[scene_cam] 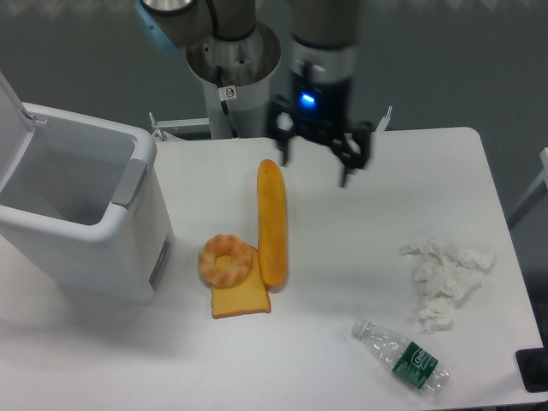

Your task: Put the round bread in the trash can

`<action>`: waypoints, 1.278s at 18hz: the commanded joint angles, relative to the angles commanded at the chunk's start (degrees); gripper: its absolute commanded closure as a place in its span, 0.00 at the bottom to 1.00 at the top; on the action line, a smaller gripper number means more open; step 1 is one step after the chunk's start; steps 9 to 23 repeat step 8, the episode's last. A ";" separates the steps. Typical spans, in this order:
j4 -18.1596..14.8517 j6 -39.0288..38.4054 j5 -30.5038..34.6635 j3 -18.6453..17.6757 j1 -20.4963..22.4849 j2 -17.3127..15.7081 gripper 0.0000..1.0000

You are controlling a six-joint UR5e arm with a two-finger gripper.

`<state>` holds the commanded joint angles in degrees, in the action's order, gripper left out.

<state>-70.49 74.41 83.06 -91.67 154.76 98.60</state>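
The trash can (128, 231) is a large white-grey bin at the left of the table, with its lid (10, 107) swung up and open. The part of its inside that shows is bare grey wall. The pale tan knobbly round bread does not show anywhere in the view. My gripper (314, 164) hangs at the back middle of the table, above the far end of the baguette and a little to its right. Its fingers (346, 171) are spread apart with nothing between them.
A long orange baguette (272, 224) lies in the middle of the table. An orange-glazed ring-shaped bread (227, 260) rests on a toast slice (243, 301) beside it. Crumpled white tissue (445, 276) and a lying plastic bottle (402, 357) are at the right.
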 joint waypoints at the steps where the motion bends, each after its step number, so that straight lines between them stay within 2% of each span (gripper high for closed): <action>1: 0.79 2.47 0.61 0.00 0.71 1.67 0.00; 5: 5.53 4.51 8.24 0.97 0.98 7.82 0.00; 8: 5.72 4.51 9.41 2.28 0.63 11.08 0.00; 23: 5.72 4.51 9.41 2.28 0.63 11.08 0.00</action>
